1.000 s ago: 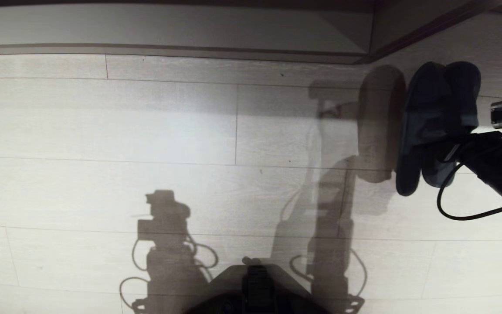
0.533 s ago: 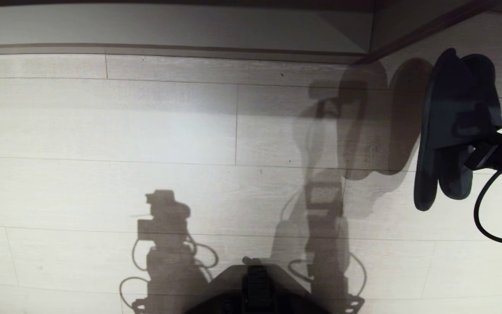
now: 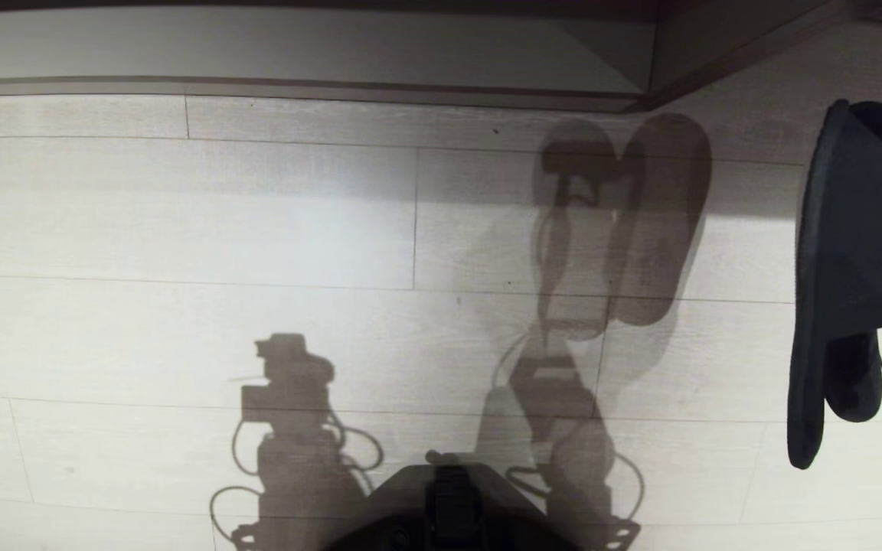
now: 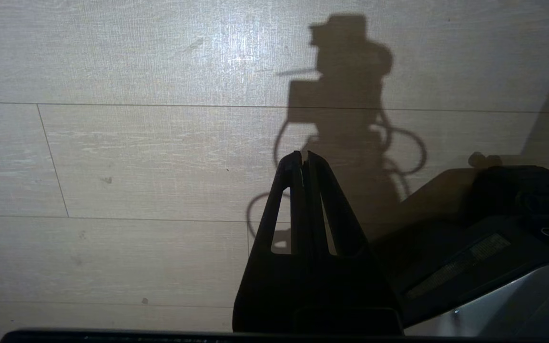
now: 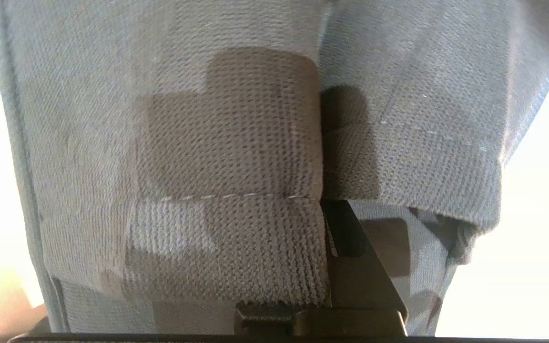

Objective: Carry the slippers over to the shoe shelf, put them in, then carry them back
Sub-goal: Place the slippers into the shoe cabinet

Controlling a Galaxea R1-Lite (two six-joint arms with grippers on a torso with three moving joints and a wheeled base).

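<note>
Right gripper (image 5: pixel 324 209) is pinched on the slippers (image 3: pixel 847 275), held clear of the floor (image 3: pixel 257 229), so shelving and the return trip are probably both left.

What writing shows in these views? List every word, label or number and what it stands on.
No text can be read in any view.
A pale label strip on the dark robot base in the left wrist view: too blurred to read.
The slippers, held in the right gripper, carry only stitching, no lettering.
</note>
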